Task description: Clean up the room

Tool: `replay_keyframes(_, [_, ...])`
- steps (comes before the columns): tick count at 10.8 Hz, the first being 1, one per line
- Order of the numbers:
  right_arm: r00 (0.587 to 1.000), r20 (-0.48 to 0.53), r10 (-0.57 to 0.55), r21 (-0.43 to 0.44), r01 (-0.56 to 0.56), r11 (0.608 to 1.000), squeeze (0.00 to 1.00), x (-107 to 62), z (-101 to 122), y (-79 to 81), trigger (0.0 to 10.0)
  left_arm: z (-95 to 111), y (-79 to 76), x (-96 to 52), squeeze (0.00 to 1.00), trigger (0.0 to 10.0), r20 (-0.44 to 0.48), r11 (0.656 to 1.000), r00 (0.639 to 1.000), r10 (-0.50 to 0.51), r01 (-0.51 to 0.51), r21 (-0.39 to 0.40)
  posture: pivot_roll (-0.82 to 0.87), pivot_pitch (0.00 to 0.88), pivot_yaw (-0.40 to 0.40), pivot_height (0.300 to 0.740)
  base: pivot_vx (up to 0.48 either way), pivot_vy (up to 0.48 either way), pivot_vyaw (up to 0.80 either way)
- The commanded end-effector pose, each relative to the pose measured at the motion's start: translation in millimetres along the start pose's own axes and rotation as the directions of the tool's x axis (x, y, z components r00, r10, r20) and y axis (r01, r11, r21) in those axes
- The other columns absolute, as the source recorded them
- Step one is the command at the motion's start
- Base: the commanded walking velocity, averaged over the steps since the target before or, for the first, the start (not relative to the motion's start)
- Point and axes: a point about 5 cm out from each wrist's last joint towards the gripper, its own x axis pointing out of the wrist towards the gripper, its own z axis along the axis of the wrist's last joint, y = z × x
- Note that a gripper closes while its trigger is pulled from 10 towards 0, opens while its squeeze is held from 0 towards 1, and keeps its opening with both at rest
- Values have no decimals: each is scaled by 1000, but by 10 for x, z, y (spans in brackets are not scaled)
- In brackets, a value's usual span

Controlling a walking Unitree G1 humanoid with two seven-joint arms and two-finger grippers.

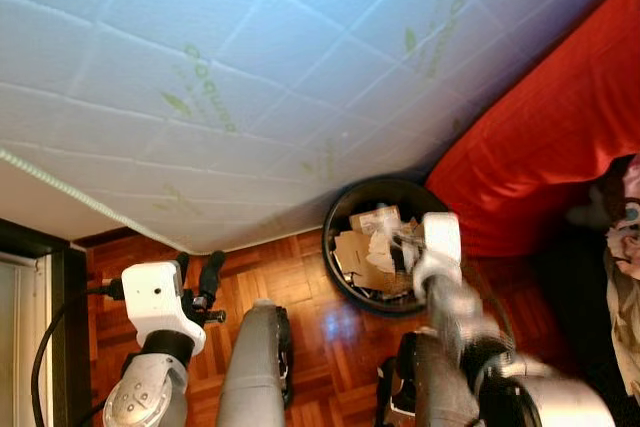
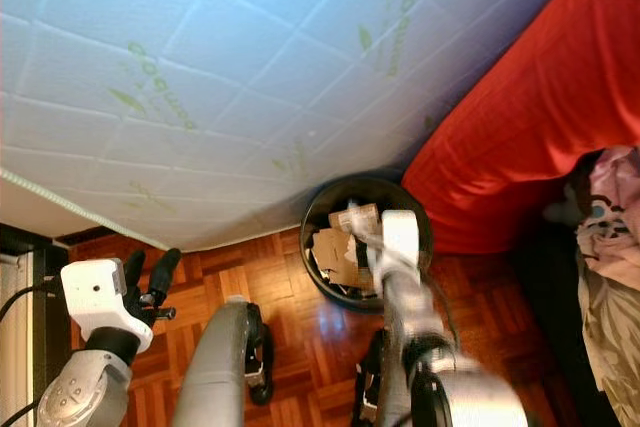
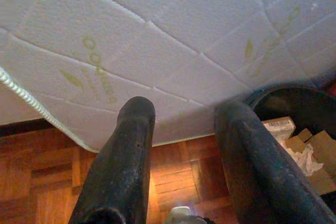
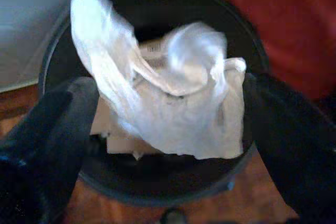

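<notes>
My right claw is over the bin w/ fingers spread; a tissue hangs between them above the cardboard scraps. Drop looks nearly done. My left claw, released & empty, sits beside the bin. Clothes past the bin are prob. next.

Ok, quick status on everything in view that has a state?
Trash bin: upright, partly filled with cardboard and paper.
Crumpled paper: between the right gripper's fingers, over the bin.
Right gripper: open, above the bin.
Left gripper: open, empty.
Mattress: bare.
</notes>
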Motion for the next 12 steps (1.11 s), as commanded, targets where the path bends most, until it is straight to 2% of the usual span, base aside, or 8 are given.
replay_keyframes(1, [961, -277, -17, -51, 3, 999, 0, -142, -594, -17, 10000, -57, 22, -57, 0, 10000, -38, 1000, 999, 15, -15, -1, 289, 453, 26, 642, 0, 0, 0])
replay_keyframes(3, [998, -55, -26, 137, 34, 990, 0, -63, -263, -29, 10000, -62, 4, -63, 0, 10000, -45, 1000, 999, 11, -12, -6, 291, 458, 28, 642, 0, 0, 0])
replay_keyframes(4, [998, -53, -17, 58, 20, 998, 0, -54, -236, 7, 10000, -52, 3, -53, 0, 10000, -42, 1000, 999, 11, -11, -5, 287, 461, 28, 642, 0, 0, 0])
replay_keyframes(5, [971, -237, -7, -53, -6, 999, 0, -119, -523, 46, 10000, -38, 11, -35, 0, 10000, -35, 1000, 999, 12, -12, -4, 290, 456, 28, 642, 0, 0, 0])
replay_keyframes(6, [963, -269, -12, -62, -5, 998, 0, -148, -608, 48, 10000, -33, 16, -27, 0, 10000, -33, 1000, 999, 14, -14, -2, 295, 454, 26, 642, 0, 0, 0])
replay_keyframes(7, [992, -123, -30, 69, 38, 997, 0, -85, -374, 30, 10000, -36, 18, -31, 0, 10000, -34, 1000, 999, 15, -15, -2, 296, 458, 29, 642, 0, 0, 0])
replay_keyframes(8, [995, -103, -15, 90, 24, 996, 0, -70, -319, 40, 10000, -43, 14, -39, 0, 10000, -37, 1000, 999, 13, -13, -2, 291, 455, 27, 642, 0, 0, 0])
replay_keyframes(12, [945, -244, 217, -80, -242, 967, 0, -166, -600, 281, 10000, -66, 5, -40, 0, 10000, -43, 1000, 999, 14, -14, -5, 291, 456, 24, 642, 0, 0, 0])
